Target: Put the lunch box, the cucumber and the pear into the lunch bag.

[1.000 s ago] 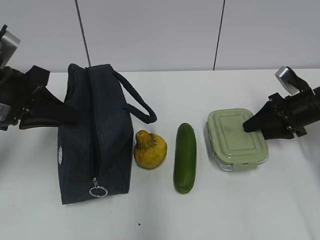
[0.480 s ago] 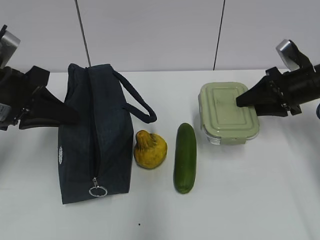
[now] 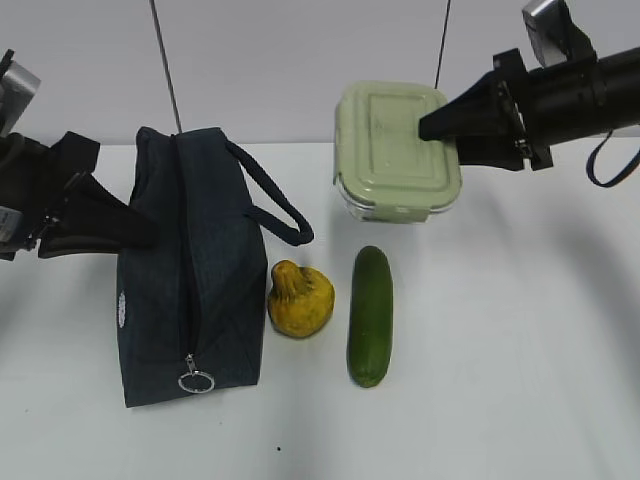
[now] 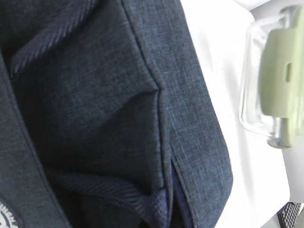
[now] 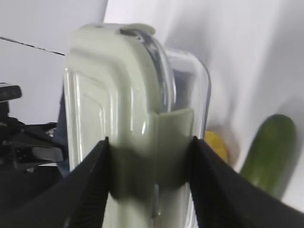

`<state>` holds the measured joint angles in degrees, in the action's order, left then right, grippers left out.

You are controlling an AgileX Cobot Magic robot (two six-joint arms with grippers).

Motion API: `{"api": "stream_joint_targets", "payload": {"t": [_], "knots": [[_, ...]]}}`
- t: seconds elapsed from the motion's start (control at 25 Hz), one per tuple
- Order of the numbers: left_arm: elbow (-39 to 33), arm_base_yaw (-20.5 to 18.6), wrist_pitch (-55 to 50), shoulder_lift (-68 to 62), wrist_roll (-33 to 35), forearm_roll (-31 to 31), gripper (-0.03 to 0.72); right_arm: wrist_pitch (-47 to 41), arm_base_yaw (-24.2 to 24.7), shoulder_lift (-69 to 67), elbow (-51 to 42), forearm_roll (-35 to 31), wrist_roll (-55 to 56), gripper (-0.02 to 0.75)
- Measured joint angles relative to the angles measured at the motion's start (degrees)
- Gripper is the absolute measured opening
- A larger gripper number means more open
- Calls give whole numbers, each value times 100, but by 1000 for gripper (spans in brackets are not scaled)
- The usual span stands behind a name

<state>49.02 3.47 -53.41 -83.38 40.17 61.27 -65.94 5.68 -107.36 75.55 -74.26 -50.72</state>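
Lunch box (image 3: 397,150) first: your right gripper (image 3: 432,126) has it clamped at its right end, 1 finger on the pale green lid and 1 under the clear base, and it hangs in the air above the far middle of the table (image 3: 520,380), tipped so the lid faces the exterior camera. The right wrist view shows the jaws closing over the lid's clip, which gives a firm edge to bite. Expect a stiff, hard shell that will not give, smooth enough to slip if the grip loosens, and held from 1 end it probably wants to sag (whether anything is inside I cannot tell).

Your left gripper (image 3: 140,232) is closed, pressed against the left side of the lunch bag (image 3: 190,270), which stands toward the table's left edge; whether it pinches the fabric is hidden. The navy cloth is soft and creases easily, so the opening will likely need holding apart. Its zipper looks closed in the exterior view.

The pear (image 3: 299,298) sits touching the bag's right side, the cucumber (image 3: 370,315) just right of it, both untouched.
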Motion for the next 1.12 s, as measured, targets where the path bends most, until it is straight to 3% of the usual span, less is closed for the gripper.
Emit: {"api": "stream_joint_targets", "payload": {"t": [0.48,0.72,1.12], "knots": [[0,0,40,0,0,0,-13,-55,-1212,25,801,-1270,34,377],[0,0,43,0,2,16,-13,110,-1704,25,1029,-1475,23,377],[0,0,-6,0,130,170,-13,540,-1952,-547,1053,-2255,-153,377]]}}
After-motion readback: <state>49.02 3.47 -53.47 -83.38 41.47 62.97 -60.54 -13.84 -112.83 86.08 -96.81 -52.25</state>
